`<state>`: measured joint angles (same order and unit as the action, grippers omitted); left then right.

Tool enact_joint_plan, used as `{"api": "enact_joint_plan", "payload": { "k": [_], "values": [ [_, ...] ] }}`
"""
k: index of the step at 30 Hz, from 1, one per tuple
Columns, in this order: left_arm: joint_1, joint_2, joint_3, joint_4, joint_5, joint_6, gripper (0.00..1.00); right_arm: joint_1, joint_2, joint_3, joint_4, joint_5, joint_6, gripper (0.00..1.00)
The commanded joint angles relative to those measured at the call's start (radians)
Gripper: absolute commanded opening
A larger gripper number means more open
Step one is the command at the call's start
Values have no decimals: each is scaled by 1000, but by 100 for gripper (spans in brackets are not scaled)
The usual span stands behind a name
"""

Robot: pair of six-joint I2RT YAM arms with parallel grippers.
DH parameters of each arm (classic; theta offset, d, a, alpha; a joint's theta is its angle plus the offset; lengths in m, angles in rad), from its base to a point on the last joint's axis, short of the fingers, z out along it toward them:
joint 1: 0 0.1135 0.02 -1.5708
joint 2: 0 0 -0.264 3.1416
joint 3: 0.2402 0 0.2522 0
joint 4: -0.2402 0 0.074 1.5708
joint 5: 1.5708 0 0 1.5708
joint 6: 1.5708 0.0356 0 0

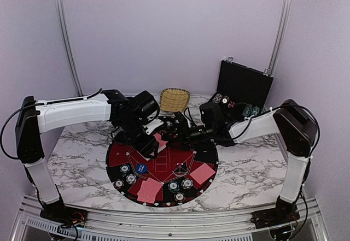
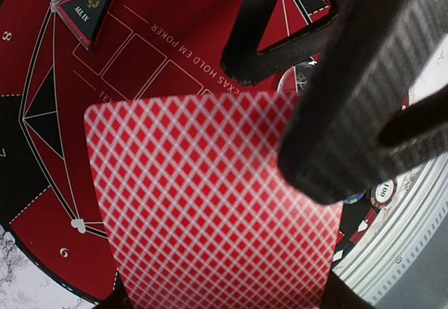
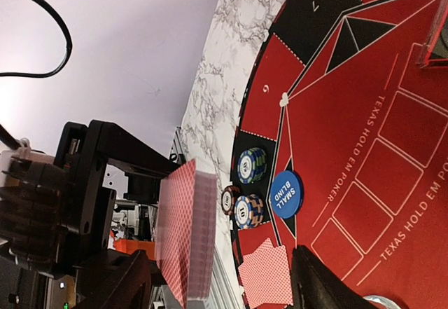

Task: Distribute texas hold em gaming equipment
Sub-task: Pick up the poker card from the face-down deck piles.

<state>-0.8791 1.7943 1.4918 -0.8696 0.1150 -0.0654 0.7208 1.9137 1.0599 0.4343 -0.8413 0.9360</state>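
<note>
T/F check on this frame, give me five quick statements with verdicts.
1. The left tool grips a stack of red-backed cards. True.
2. The blue disc reads BIG BLIND. False: it reads SMALL BLIND.
3. The wicker basket sits on the round mat. False: it stands behind the mat, on the marble table.
4. Loose face-down cards lie on the near part of the mat. True.
5. The black case is closed. False: its lid stands open.
</note>
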Motion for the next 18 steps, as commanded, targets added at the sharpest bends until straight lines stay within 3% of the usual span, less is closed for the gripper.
{"api": "enact_joint_plan", "payload": {
  "k": [1,9,18],
  "values": [
    [-9,4,40,-19,13,12,49,26,30,56,18,-7,-2,67],
    [-10,8,45,-20,13,15,49,50,58,87,10,0,0,65],
    [-10,2,41,-22,10,14,49,48,63,91,-26,21,-22,43]
  ]
}}
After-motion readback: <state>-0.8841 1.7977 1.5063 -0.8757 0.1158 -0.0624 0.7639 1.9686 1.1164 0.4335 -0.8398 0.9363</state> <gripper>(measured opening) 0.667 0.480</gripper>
